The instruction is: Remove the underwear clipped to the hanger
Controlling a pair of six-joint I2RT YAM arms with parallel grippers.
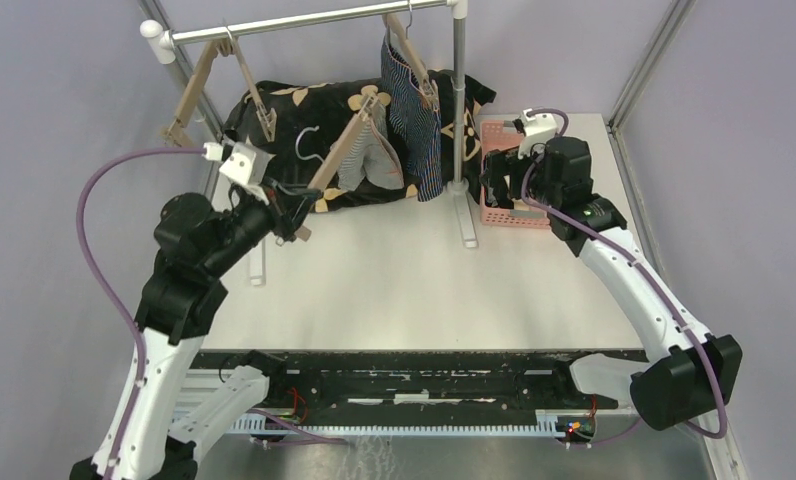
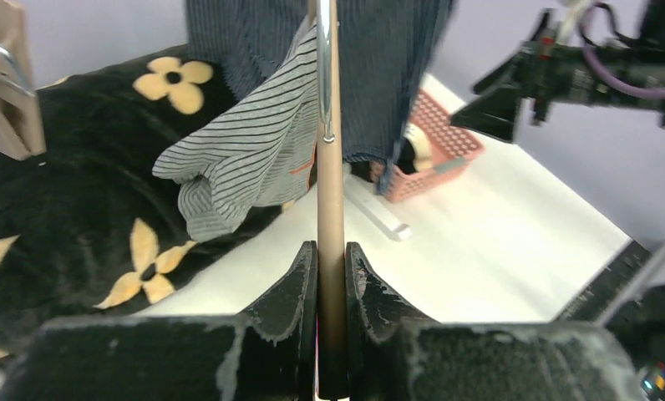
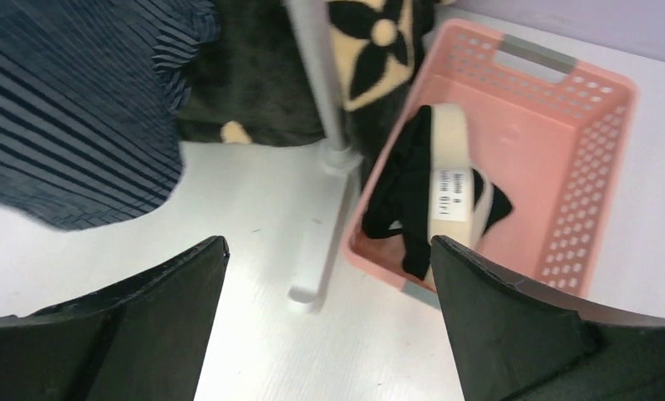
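My left gripper (image 1: 300,216) is shut on the lower end of a wooden hanger (image 1: 342,152); in the left wrist view the jaws (image 2: 331,247) pinch its bar (image 2: 330,192). The grey-white striped brief (image 1: 376,162) hangs clipped to that hanger and shows in the left wrist view (image 2: 246,159). The navy striped brief (image 1: 414,115) hangs from another hanger on the rail, also seen in the right wrist view (image 3: 70,109). The black brief (image 3: 408,196) lies in the pink basket (image 3: 563,167). My right gripper (image 3: 327,242) is open and empty, well above the basket.
A big black cloth with tan flowers (image 1: 294,105) lies behind the rack. The metal rail (image 1: 304,22) carries an empty wooden hanger (image 1: 209,85) at left. The rack post (image 1: 459,100) and its foot (image 1: 466,225) stand beside the pink basket (image 1: 506,215).
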